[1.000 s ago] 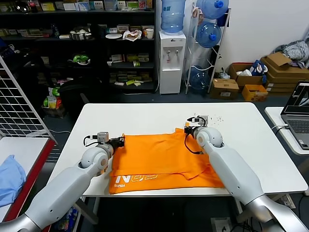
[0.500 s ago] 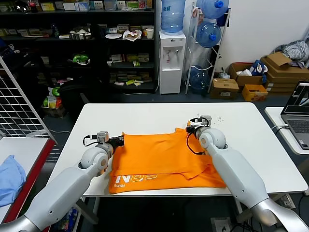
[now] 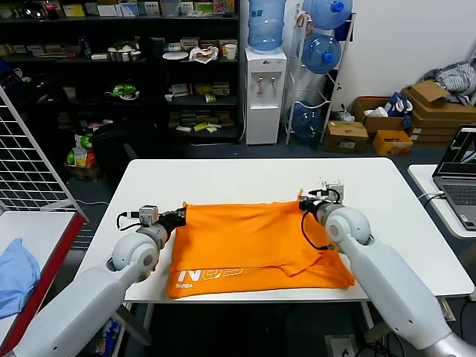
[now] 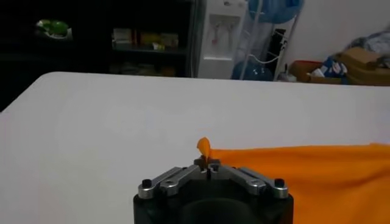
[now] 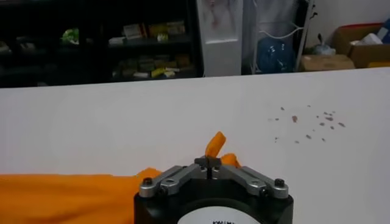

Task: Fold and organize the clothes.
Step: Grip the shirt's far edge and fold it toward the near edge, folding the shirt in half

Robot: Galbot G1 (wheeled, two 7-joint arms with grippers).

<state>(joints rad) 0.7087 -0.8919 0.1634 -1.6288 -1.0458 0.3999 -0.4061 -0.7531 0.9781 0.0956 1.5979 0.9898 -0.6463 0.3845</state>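
Note:
The clothes are one bright orange T-shirt (image 3: 253, 242), folded flat on the white table (image 3: 223, 178), with white lettering (image 3: 208, 274) on the strip nearest me. My left gripper (image 3: 181, 216) is shut on the shirt's far left corner. In the left wrist view a small orange tip (image 4: 203, 146) pokes up from the left gripper (image 4: 207, 164), and the shirt (image 4: 317, 176) stretches away from it. My right gripper (image 3: 303, 202) is shut on the far right corner. A pinch of orange fabric (image 5: 215, 145) stands out of the right gripper (image 5: 208, 162). The far edge runs straight between the two.
A light blue cloth (image 3: 15, 275) lies on a side table at the far left, in front of a wire grid (image 3: 30, 163). A laptop (image 3: 461, 160) sits on another table to the right. Brown specks (image 5: 308, 119) dot the table beyond the right gripper. Shelves and a water dispenser (image 3: 265, 93) stand behind.
Both grippers have moved apart, left to the left and right to the right, pulling the shirt's far edge out straight and wider.

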